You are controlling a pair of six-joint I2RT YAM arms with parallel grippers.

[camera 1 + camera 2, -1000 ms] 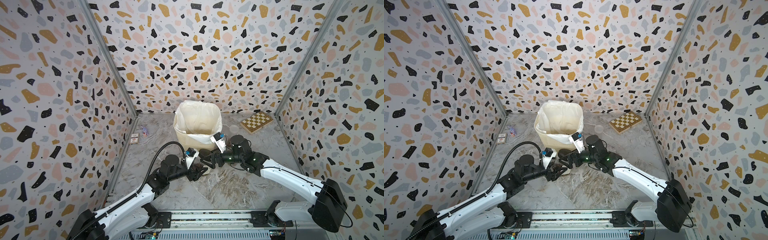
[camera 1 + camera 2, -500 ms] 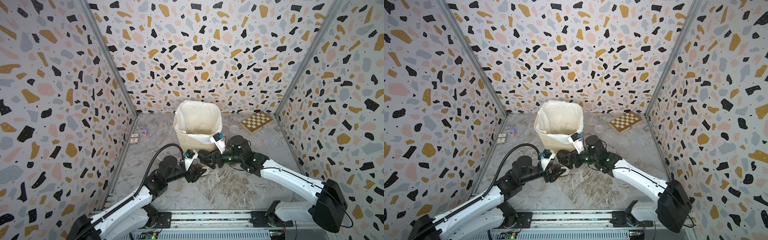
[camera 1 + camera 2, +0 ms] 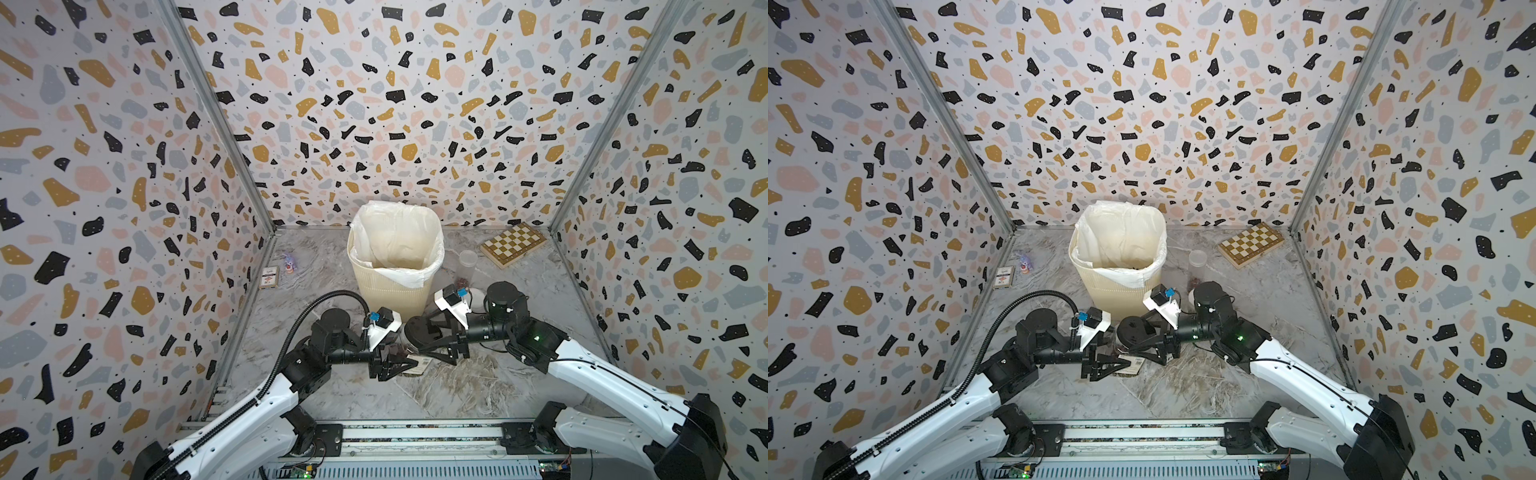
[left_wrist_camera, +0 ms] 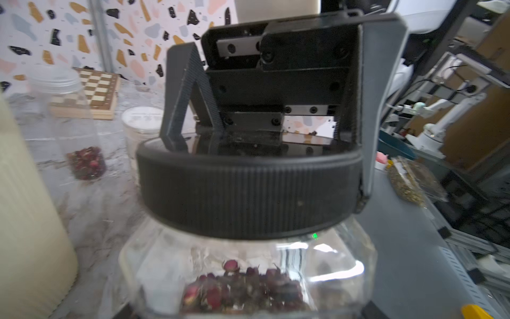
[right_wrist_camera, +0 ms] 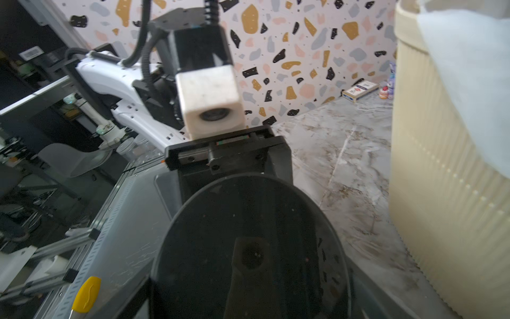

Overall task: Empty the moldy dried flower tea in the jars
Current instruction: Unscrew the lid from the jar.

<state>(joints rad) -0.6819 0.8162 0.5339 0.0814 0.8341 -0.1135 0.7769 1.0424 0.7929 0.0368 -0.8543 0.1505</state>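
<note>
The squat jar (image 4: 248, 265) is upright near the middle of the table (image 3: 457, 395), toward its front edge and just before the bin (image 3: 390, 291), with a shallow layer of tea (image 4: 242, 290) at its bottom. The right gripper (image 3: 426, 337) has its jaws closed wide on the black lid (image 4: 248, 193), one finger on each side. The left gripper (image 3: 399, 366) looks clamped on the glass body. Smooth glass is the likely weak spot: if that hold slips, jar and lid would turn together and nothing opens. A lid that frees with a jerk could tip the jar and scatter tea over the table instead of the bin.
</note>
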